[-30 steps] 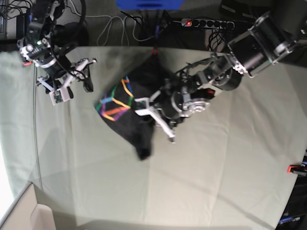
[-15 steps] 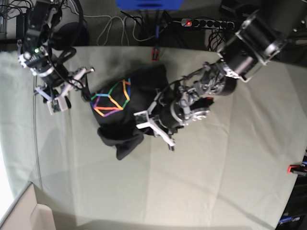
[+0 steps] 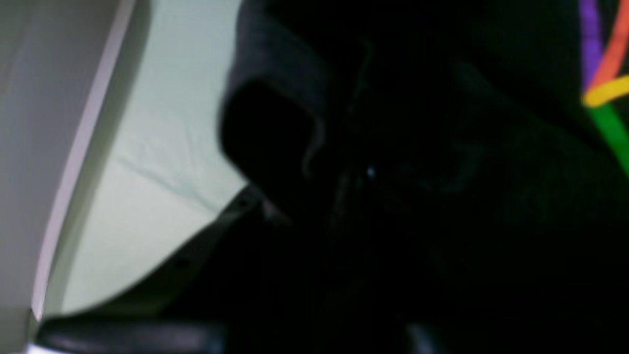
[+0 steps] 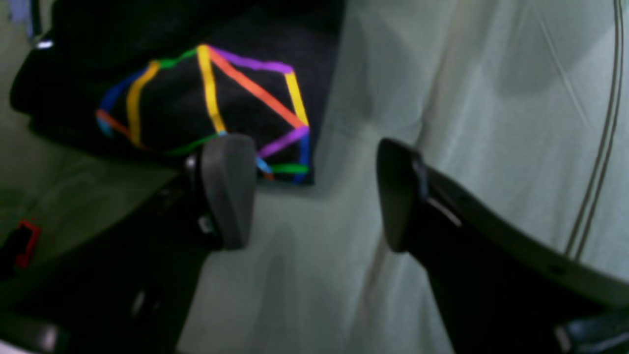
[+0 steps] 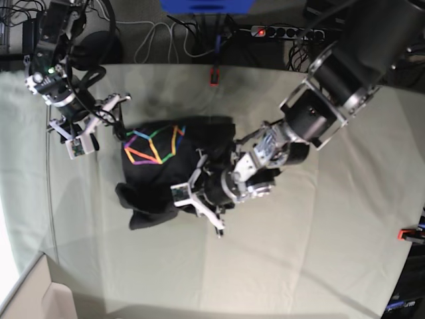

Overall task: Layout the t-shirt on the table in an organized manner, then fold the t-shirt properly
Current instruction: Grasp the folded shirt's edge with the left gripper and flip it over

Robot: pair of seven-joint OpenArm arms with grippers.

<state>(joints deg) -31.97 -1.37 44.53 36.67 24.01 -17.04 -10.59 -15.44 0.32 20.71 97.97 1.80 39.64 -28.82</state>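
The charcoal-black t-shirt [image 5: 166, 169] lies bunched on the table [image 5: 299, 266], left of centre, with its rainbow print [image 5: 153, 146] facing up. My left gripper [image 5: 194, 201] sits at the shirt's front right edge, shut on the dark fabric. Black cloth [image 3: 442, 196] fills the left wrist view, with a strip of table [image 3: 162, 162] beside it. My right gripper [image 5: 118, 110] hovers open just left of the shirt. In the right wrist view its fingers [image 4: 228, 187] stand wide apart over bare table [image 4: 491, 73], and the print [image 4: 211, 108] lies just beyond them.
A red clamp [image 5: 214, 74] sits at the back edge and another [image 5: 408, 234] at the right edge. A power strip [image 5: 285, 31] and cables lie behind the table. A thin cable [image 5: 50, 199] runs along the left side.
My left arm has dragged the shirt leftwards and towards the front edge, so the print now lies closer to my right gripper. The right arm has shifted only slightly and stays open.
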